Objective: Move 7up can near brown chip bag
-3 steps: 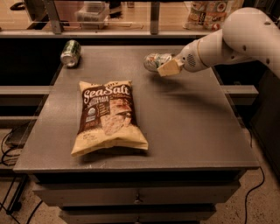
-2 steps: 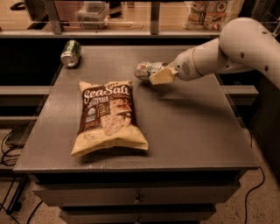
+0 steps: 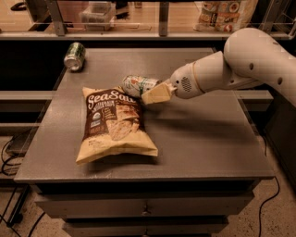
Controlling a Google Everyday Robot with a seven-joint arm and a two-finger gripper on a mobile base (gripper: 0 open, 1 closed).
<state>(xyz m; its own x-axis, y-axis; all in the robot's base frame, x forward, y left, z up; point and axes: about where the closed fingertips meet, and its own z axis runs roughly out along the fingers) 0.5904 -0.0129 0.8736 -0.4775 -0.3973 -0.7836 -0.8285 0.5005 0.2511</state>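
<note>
My gripper (image 3: 156, 92) sits over the middle of the grey table (image 3: 208, 139), reaching in from the right. Its pale fingers (image 3: 158, 91) are opening at the right end of the 7up can (image 3: 138, 84). The can is on its side, just beside the top right corner of the brown chip bag (image 3: 114, 122). I cannot tell whether it touches the bag or the tabletop. The bag lies flat, label up, on the left half of the table, with its bottom edge near the front edge. Open surface runs to the right of the bag, under my arm and out to the right and front edges. There is another strip behind the can toward the back edge. A second green can (image 3: 74, 56) lies on its side at the far left corner, close to the edge and well apart from everything else. Below the tabletop a drawer front (image 3: 145, 208) is closed, so I cannot see inside it. Behind the table a shelf (image 3: 138, 34) carries a clear bin (image 3: 97, 11) whose contents I cannot make out. The shelf also holds snack packages (image 3: 224, 14) cut off by the top of the view. My arm (image 3: 249, 60) runs out of the view on the right, and my wrist hides part of the table behind it. Cables (image 3: 9, 157) trail on the floor at the left, partly hidden by the table.
</note>
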